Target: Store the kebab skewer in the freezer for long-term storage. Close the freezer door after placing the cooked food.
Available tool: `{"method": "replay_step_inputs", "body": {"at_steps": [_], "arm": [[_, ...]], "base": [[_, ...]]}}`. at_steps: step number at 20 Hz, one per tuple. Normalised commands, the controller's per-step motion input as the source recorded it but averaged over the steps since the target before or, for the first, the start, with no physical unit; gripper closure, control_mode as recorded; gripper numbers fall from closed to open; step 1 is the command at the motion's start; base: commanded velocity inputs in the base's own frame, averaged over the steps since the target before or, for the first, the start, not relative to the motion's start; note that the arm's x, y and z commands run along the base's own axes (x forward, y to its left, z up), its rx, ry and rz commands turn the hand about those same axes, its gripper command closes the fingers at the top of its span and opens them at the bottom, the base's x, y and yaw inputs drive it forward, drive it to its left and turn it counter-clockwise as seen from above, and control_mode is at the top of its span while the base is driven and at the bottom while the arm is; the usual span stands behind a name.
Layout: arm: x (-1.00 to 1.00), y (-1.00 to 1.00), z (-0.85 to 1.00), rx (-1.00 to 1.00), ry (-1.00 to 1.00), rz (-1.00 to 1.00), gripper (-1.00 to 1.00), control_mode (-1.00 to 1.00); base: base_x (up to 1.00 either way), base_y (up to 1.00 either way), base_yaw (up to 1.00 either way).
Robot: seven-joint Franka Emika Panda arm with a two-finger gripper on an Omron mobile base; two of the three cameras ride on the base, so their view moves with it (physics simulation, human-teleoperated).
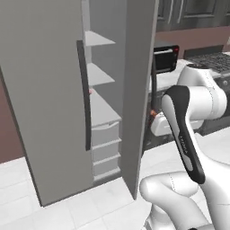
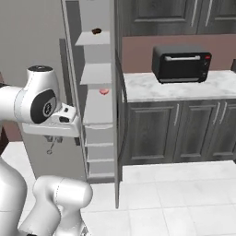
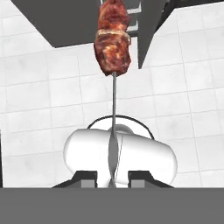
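Observation:
The kebab skewer [image 3: 112,39] is a thin metal stick with red-brown meat chunks at its far end, and it points forward toward the freezer. My gripper [image 3: 114,178] is shut on the stick's bare end. In the right base view the gripper [image 2: 50,138] hangs low, in front of the freezer's plain shut left door and left of the open compartment. The freezer [image 1: 105,112] shows pale shelves and drawers. Its freezer door [image 1: 139,90] stands wide open, edge toward me, and also shows in the right base view [image 2: 115,115].
A pink round lump [image 2: 104,91] lies on a middle shelf and a dark brown lump [image 2: 96,31] on a higher one. A black toaster oven [image 2: 180,62] stands on the marble counter [image 2: 184,87] to the right, over dark wood cupboards. White tiled floor lies below.

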Motion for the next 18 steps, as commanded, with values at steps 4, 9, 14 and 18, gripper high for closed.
{"method": "replay_step_inputs", "body": {"at_steps": [4, 9, 14, 18], "arm": [[0.00, 0.00, 0.00, 0.00, 0.00, 0.00, 1.00, 1.00], [0.00, 0.00, 0.00, 0.00, 0.00, 0.00, 1.00, 1.00], [0.00, 0.00, 0.00, 0.00, 0.00, 0.00, 1.00, 1.00], [0.00, 0.00, 0.00, 0.00, 0.00, 0.00, 1.00, 1.00]], "base": [[0.59, 0.36, -0.22], [0.43, 0.49, -0.04], [0.48, 0.41, 0.00], [0.52, 0.28, 0.00]]}}
